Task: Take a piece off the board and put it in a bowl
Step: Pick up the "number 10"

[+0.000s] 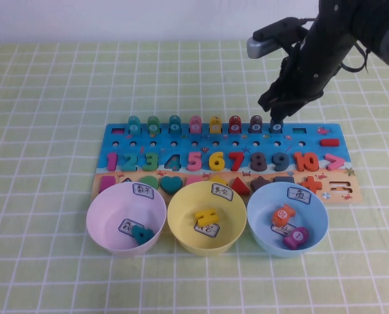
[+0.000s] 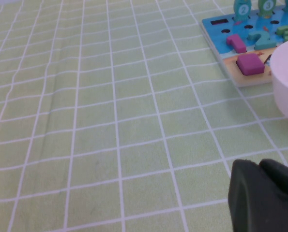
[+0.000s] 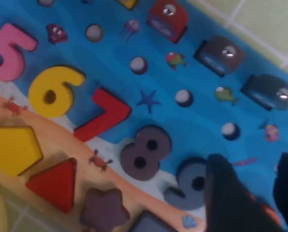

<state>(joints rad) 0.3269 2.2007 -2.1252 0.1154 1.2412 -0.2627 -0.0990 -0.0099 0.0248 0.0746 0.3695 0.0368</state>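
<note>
The orange "10" piece (image 1: 305,161) lies in its slot at the right end of the board's (image 1: 297,139) number row. My right gripper (image 1: 273,108) hangs open above the board's back right, over the numbered fish pieces. In the right wrist view its fingers (image 3: 226,193) stand apart over the blue board (image 3: 114,58), and a strip of the orange piece (image 3: 267,215) shows between them beside the grey 9. The pink-lilac bowl (image 1: 109,212) stands leftmost in front of the board and holds a teal piece. My left gripper (image 2: 257,166) is shut, low over the cloth left of the board, near the pink bowl (image 2: 286,82).
A yellow bowl (image 1: 181,222) with a yellow piece and a light blue bowl (image 1: 259,219) with an orange fish and a pink piece stand in front of the board. Numbered fish pieces line the board's back edge. Green checked cloth covers the table.
</note>
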